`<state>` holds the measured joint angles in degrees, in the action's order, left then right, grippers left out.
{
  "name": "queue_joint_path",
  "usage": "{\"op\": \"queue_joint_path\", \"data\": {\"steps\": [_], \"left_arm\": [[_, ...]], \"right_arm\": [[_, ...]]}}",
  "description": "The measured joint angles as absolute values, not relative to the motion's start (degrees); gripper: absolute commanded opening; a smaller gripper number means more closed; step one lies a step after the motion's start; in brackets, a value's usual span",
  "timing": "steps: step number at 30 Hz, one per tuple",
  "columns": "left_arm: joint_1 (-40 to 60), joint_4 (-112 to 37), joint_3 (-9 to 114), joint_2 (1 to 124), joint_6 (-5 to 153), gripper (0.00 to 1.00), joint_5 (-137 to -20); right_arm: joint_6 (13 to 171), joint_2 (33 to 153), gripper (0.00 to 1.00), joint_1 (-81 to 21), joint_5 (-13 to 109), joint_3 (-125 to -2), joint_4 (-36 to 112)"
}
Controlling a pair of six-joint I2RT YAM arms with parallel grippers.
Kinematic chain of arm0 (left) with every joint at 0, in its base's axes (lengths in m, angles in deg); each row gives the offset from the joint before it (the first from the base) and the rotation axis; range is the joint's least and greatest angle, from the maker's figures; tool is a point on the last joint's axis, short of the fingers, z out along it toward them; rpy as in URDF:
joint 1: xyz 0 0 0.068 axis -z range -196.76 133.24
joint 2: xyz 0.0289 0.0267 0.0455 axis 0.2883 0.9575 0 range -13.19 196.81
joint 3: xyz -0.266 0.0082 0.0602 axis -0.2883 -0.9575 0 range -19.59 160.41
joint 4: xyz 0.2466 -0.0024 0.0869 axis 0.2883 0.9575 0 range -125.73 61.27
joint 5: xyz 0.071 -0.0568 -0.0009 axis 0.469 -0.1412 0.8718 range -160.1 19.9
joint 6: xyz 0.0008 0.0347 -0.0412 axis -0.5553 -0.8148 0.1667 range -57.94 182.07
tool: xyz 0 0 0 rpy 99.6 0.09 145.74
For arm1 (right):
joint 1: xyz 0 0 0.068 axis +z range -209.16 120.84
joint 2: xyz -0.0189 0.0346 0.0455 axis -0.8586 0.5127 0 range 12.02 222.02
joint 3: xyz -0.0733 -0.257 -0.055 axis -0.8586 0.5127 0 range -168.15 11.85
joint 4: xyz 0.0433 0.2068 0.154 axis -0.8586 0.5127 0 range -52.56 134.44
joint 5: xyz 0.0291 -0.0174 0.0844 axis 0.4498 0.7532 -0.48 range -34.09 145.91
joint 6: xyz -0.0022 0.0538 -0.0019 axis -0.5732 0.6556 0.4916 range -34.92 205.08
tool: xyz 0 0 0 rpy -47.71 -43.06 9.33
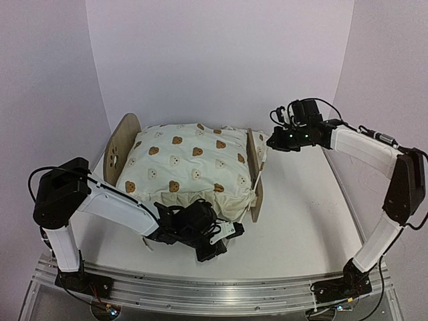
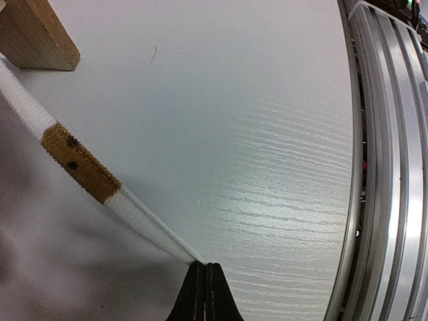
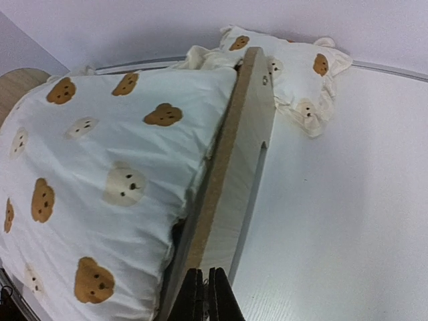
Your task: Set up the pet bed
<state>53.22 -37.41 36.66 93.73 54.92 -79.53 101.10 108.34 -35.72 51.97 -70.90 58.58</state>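
The pet bed stands mid-table, its rounded headboard [image 1: 122,144] at the left and its lower footboard [image 1: 255,175] at the right. Its striped base is hidden under the cream bear-print bedding [image 1: 187,167]. My left gripper [image 1: 227,233] is low at the bed's near right corner. In the left wrist view it [image 2: 204,265] is shut on the end of a narrow white strap with a brown bear patch, beside a wooden bed corner [image 2: 33,33]. My right gripper [image 1: 273,142] hovers above the footboard's far end, shut on the strap's other end. The small pillow [image 3: 297,70] lies on the table beyond the footboard.
An aluminium rail [image 1: 200,289] runs along the table's near edge, also in the left wrist view [image 2: 388,167]. Lilac walls close in the back and both sides. The white table [image 1: 301,214] lies to the right of the bed.
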Motion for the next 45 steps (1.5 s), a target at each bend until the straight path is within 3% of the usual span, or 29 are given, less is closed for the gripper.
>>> {"op": "queue_joint_path", "data": {"steps": [8, 19, 23, 32, 40, 41, 43, 45], "left_arm": [[53.1, -40.8, 36.5, 93.7, 50.6, 0.00, -79.4], [52.9, -43.2, 35.8, 93.6, 48.2, 0.00, -79.5], [53.1, -43.3, 35.8, 93.7, 46.3, 0.00, -80.5], [53.2, -43.2, 39.3, 97.2, 44.0, 0.00, -82.5], [53.2, -43.1, 44.8, 102.7, 44.0, 0.00, -84.3], [53.2, -42.8, 45.5, 103.3, 44.0, 0.00, -84.5], [53.2, -42.6, 46.8, 104.5, 43.9, 0.00, -84.9], [53.2, -42.5, 47.4, 105.1, 43.7, 0.07, -85.1]], "right_arm": [[99.6, 114.7, 0.00, -38.4, 49.9, -80.0, 62.3], [101.9, 117.9, 0.00, -39.3, 44.3, -83.4, 62.8], [105.3, 108.3, 0.00, -37.9, 40.5, -71.0, 57.9], [124.9, 72.7, 0.00, -25.7, 32.1, -33.9, 53.7], [140.3, 68.2, 0.00, -25.6, 33.9, -11.5, 57.4], [140.9, 68.6, 0.02, -25.6, 34.4, -10.7, 57.8], [141.5, 70.3, 0.23, -25.6, 35.1, -10.4, 57.9], [141.2, 72.6, 0.41, -25.6, 35.4, -10.8, 57.7]]}}
